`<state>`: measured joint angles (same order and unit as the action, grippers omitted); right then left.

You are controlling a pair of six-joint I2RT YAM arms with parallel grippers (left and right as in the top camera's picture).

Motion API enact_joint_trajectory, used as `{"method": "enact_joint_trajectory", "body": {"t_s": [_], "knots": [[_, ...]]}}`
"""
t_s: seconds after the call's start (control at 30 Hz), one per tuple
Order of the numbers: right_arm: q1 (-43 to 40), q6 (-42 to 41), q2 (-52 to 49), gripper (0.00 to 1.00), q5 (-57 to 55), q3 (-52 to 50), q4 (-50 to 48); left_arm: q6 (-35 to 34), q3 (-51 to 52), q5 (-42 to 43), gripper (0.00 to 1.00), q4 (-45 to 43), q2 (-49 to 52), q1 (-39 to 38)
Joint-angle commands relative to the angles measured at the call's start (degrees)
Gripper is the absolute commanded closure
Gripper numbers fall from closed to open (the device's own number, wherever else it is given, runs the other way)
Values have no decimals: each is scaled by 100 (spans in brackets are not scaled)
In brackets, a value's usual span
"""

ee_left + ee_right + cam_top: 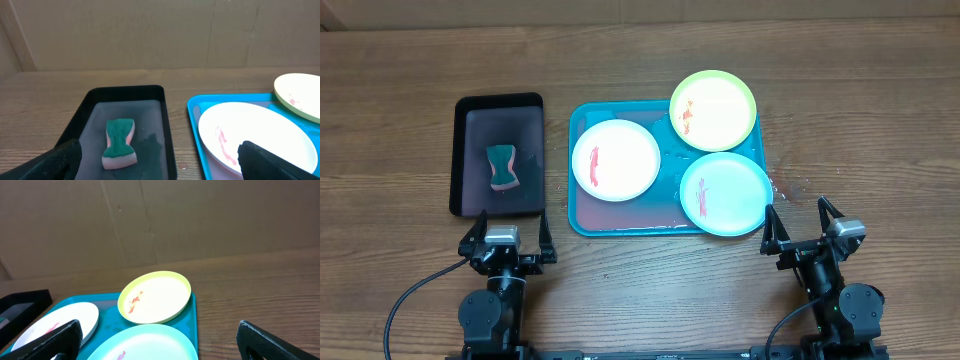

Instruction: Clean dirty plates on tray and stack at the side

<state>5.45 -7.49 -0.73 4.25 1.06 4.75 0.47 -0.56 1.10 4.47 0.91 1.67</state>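
Note:
The turquoise tray (582, 222) lies at the table's middle and holds three plates. The white plate (616, 159) is at its left with a red smear. The lime-green plate (713, 109) is at the back right with an orange-red smear. The light aqua plate (726, 194) is at the front right with a reddish smear. My left gripper (507, 243) is open and empty, in front of the black tray. My right gripper (805, 228) is open and empty, right of the aqua plate. The left wrist view shows the white plate (255, 132). The right wrist view shows the green plate (155, 297) and the aqua plate (145, 342).
A smaller black tray (465, 165) stands left of the turquoise tray, holding a green and pink sponge (502, 167); the sponge also shows in the left wrist view (119, 142). A cardboard wall rises behind the table. Small wet spots lie on the wood right of the tray.

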Motion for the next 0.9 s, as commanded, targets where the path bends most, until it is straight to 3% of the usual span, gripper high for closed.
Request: {"method": "enact_joint_trajectory", "body": {"t_s": [0.0,0.87], "knots": [[37,-15,57,0,-17,-61,-33,127,28,20,0,-2,-63,55],[37,-15,55,0,-17,-61,-33,129,28,-37,0,-2,-63,57]]}}
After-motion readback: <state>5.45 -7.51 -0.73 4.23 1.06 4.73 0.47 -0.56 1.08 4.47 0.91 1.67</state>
